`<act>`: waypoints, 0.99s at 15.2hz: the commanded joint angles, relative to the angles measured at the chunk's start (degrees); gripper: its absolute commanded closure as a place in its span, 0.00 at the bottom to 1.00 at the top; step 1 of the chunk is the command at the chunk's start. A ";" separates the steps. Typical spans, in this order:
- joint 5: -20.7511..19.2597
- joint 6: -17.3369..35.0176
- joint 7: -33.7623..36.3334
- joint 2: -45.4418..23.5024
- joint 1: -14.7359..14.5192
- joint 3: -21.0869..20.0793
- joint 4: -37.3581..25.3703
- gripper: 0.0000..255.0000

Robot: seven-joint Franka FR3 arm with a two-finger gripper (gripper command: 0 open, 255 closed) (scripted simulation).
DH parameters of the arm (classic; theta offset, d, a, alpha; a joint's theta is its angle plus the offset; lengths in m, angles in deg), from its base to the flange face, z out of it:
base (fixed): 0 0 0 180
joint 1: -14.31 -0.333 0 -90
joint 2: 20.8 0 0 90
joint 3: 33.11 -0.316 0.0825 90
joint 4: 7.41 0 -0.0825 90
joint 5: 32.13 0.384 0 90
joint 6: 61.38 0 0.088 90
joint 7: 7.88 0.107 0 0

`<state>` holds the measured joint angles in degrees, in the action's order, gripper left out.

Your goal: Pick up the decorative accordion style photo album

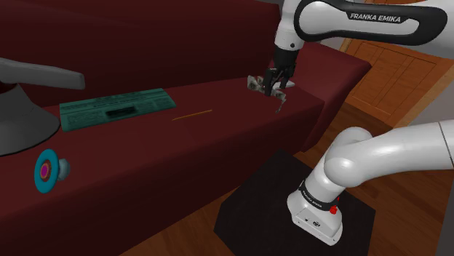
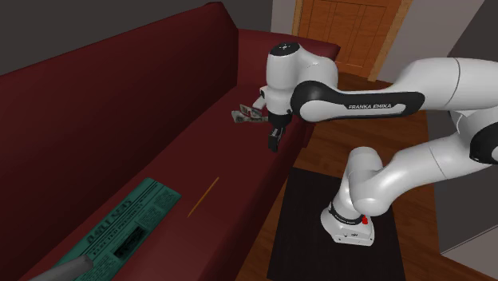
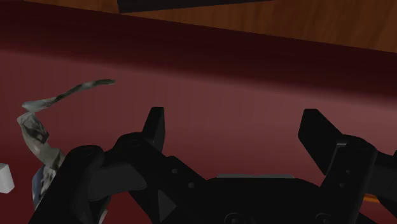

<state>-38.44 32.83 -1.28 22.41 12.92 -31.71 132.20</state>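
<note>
Broadly, a dark red sofa [image 1: 182,145] is reached over by the white arm [image 1: 320,18], and a teal printed sheet [image 1: 116,108] is seen on its seat. The black gripper [image 1: 276,94] is held spread open, clasping nothing. The grey folded photo album [image 1: 255,84] lies just beside it, at nine o'clock in the shoulder view.

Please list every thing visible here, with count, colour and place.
sofa: 1, dark red, beside stand
album: 1, grey-white, sofa's end, beside tool
sheet: 1, teal, flat on sofa
stick: 1, yellow, between sheet and album
disc: 1, teal, pink centre, sofa's front
object: 1, grey, shoulder view's left edge
door: 1, wooden, beyond sofa
floor: 1, wooden, before sofa
stand: 1, black, on floor
arm: 1, white, on stand
tool: 1, black, open, beside album
</note>
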 commanded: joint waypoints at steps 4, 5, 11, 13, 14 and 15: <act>-1.52 2.18 -1.51 -5.28 1.78 2.89 -2.31 0.00; -1.95 2.84 -2.01 -7.09 2.33 3.84 -3.20 0.00; -3.44 6.14 -5.10 -18.37 5.13 9.31 -9.66 0.00; -3.50 6.95 -6.22 -22.27 5.93 11.06 -12.24 0.00; -3.44 7.30 -6.80 -24.25 6.33 11.92 -13.61 0.00; -3.32 7.60 -7.40 -26.24 6.72 12.76 -15.02 0.00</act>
<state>-41.83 40.19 -7.95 -1.61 19.20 -19.90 118.89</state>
